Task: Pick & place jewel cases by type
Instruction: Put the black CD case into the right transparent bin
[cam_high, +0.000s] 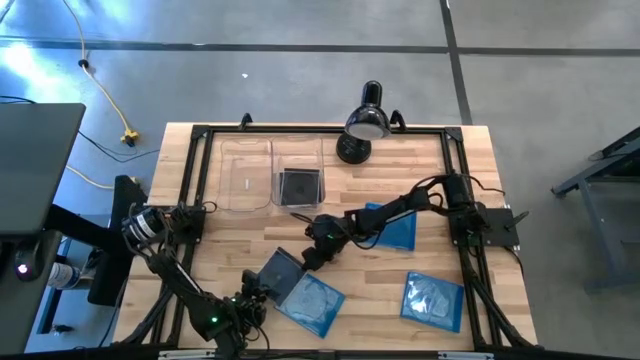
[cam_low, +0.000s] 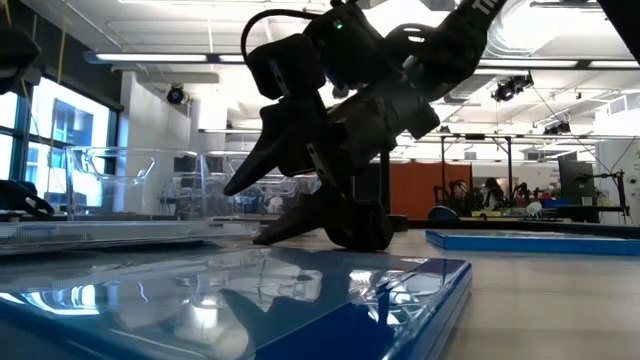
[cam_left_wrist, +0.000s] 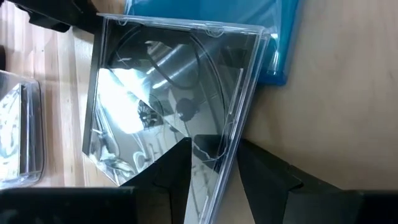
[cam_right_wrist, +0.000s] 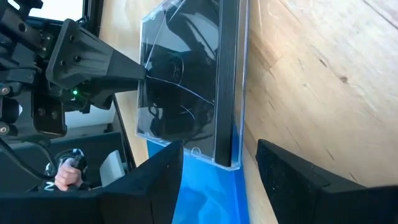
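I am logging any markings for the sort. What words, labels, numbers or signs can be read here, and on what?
None can be read.
Dark jewel case held in the left gripper: clear cover shows only reflections, no label.
Blue jewel cases: no print to be seen.
Right arm's upper link: white lettering, cut off by the picture's edge, unreadable.
Clear bins: no label visible.

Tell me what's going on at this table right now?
The left gripper pinches a dark jewel case by one corner, lying partly over a blue case. The right gripper is open at its opposite edge. One dark case is already in a clear bin; two more blue cases lie on the table.
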